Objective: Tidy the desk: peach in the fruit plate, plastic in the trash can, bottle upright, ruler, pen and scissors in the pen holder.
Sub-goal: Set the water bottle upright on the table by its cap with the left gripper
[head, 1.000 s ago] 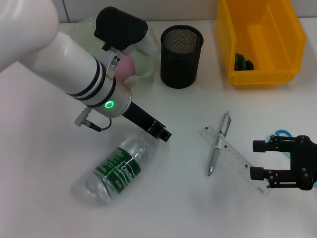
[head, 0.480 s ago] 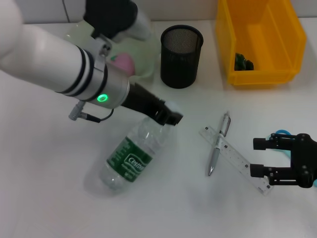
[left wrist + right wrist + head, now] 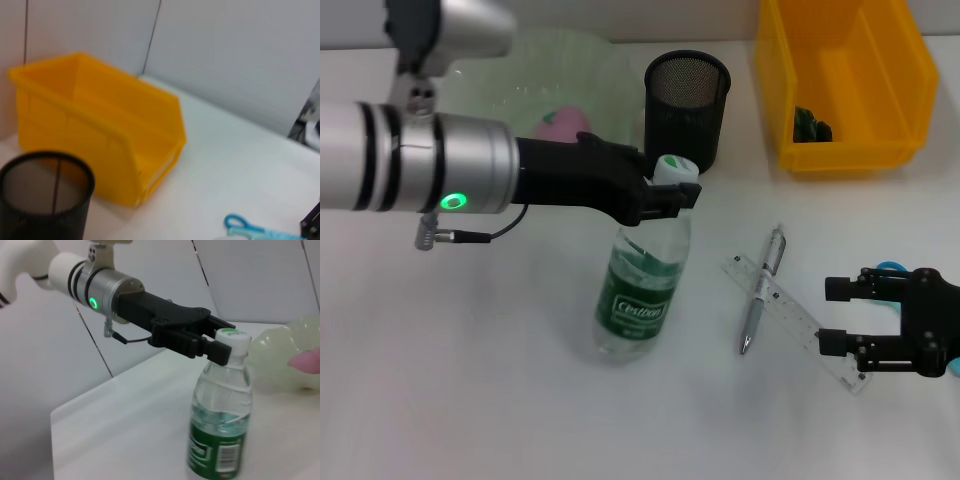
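- Bright, even light is falling from above, casting faint shadows on the bench (image 3: 470, 380).
- The left wrist view is looking soft, smearing the yellow bin (image 3: 100, 125).

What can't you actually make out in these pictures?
- Scissors: head view, mostly hidden behind the right gripper; only blue handles show.
- Dark item in the yellow bin: too small to identify.
- Left gripper on the bottle: the cap is partly hidden under the fingers.
- Peach: cut off in the right wrist view.
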Controlling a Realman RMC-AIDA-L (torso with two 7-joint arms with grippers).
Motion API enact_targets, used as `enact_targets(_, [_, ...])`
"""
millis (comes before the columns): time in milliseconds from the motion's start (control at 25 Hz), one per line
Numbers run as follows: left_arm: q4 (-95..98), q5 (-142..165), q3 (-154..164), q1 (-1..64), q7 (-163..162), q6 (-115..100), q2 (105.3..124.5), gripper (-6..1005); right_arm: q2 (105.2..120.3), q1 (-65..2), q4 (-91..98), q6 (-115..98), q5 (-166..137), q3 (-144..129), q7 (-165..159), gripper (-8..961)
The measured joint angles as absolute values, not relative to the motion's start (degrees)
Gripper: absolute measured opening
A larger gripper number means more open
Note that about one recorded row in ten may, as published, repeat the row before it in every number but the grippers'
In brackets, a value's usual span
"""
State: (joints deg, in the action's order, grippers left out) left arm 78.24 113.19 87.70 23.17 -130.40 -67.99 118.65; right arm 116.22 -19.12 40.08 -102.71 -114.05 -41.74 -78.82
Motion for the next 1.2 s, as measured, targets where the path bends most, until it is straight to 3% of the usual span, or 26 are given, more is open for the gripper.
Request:
enact_targets(400, [68.76,87.45,82.42,15.36,-98.13,-68.91,118.58,462,116.84,-19.64,39.98,-103.68,-113.61,-41.75,-80.87,750])
enact_targets(920, [37.76,64.11,74.36,17.64,-54.97,-80.08,118.56,490,117.64,-19.72,39.02,-104.91,-111.61,-37.33,-81.71,749])
enact_targets(1200, [30.86,59.86,73.06,18.49,-45.97,-80.75,118.57,505,117.73,-20.39,38.47,-104.92,-111.61,-37.26,-81.72,748])
